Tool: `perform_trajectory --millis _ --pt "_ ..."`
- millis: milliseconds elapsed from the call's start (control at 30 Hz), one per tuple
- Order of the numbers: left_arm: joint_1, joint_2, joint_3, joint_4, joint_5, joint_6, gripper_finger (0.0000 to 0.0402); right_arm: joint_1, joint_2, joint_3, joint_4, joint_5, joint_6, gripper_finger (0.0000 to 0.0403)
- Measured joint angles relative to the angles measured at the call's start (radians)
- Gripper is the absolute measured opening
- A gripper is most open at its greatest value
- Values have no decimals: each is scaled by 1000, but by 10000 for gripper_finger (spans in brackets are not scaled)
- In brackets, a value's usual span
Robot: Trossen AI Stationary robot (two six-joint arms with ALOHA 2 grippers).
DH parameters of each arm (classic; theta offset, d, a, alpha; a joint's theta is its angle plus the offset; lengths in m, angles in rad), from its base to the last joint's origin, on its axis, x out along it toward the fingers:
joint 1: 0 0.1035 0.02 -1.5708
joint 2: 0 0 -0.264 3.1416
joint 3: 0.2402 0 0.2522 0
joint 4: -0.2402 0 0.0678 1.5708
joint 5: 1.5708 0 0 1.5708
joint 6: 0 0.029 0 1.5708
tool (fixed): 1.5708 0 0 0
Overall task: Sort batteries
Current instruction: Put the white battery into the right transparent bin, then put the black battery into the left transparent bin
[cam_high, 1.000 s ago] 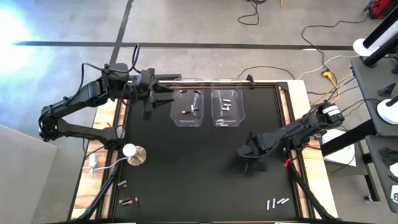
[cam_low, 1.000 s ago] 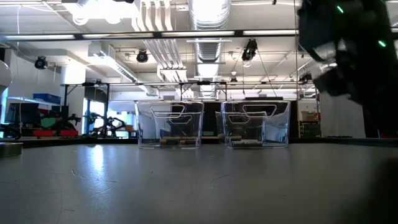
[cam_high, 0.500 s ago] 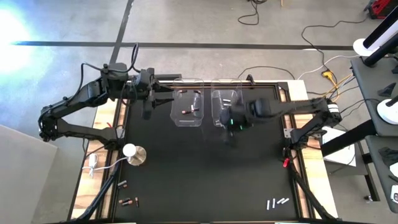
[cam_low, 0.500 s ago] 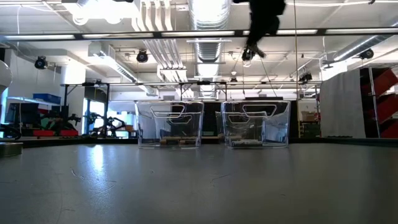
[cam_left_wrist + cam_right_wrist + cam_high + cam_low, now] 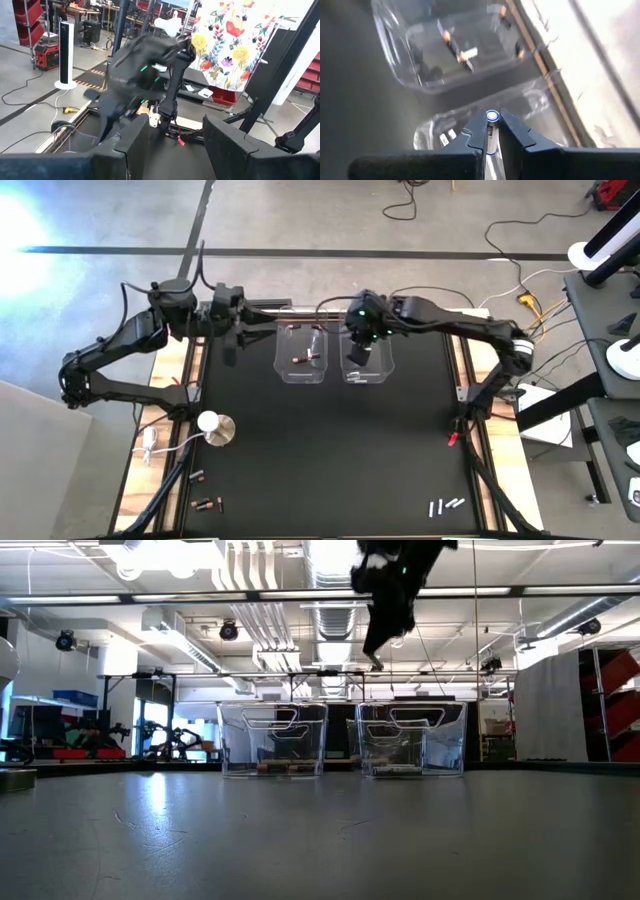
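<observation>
2 clear plastic bins on the black bench hold batteries; the right hand pinches 1 slim silvery battery above; the left hand gapes wide beside.

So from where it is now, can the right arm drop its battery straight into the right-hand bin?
Probably yes. The right gripper is shut on a silvery battery and hangs above the right-hand bin, whose top is open, with nothing between them. The left gripper waits beside the other bin.

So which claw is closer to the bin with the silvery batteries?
Right. The right claw hangs directly over that bin, gripping a battery. The left claw waits beyond the other bin.
</observation>
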Motion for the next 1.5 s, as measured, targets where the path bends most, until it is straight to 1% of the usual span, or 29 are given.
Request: perform_trajectory --millis 100,300,367,500,767,867,1033,1200,1300,1367,1500 --pt "0 -6 0 0 0 -7 165 -29 69 0 -11 -51 -8 23" --pt "-1 -13 0 -14 0 -24 165 -60 187 0 -56 -81 13 23" --pt "-1 -13 0 -26 0 -33 165 -71 218 0 -100 -100 -16 23" --pt "-9 -12 0 -53 0 -37 165 -83 280 -1 -160 -103 -87 23" --pt "-27 -11 0 -61 0 -37 165 -95 375 -1 -154 -111 -167 23" --pt "-27 -11 0 -61 0 -37 165 -109 398 0 -158 -144 -169 23" --pt "-27 -11 0 -63 0 -38 165 -134 405 0 -149 -158 -173 25" --pt "-27 -10 0 -66 0 -37 165 -152 404 1 -140 -158 -181 53" --pt "-28 -10 0 -67 -21 -37 165 -155 405 -7 -133 -158 -178 63" --pt "-28 -10 0 -68 -25 -37 165 -154 405 -9 -132 -158 -173 61" --pt "-28 -10 0 -68 -26 -34 165 -154 403 -10 -135 -159 -154 47"
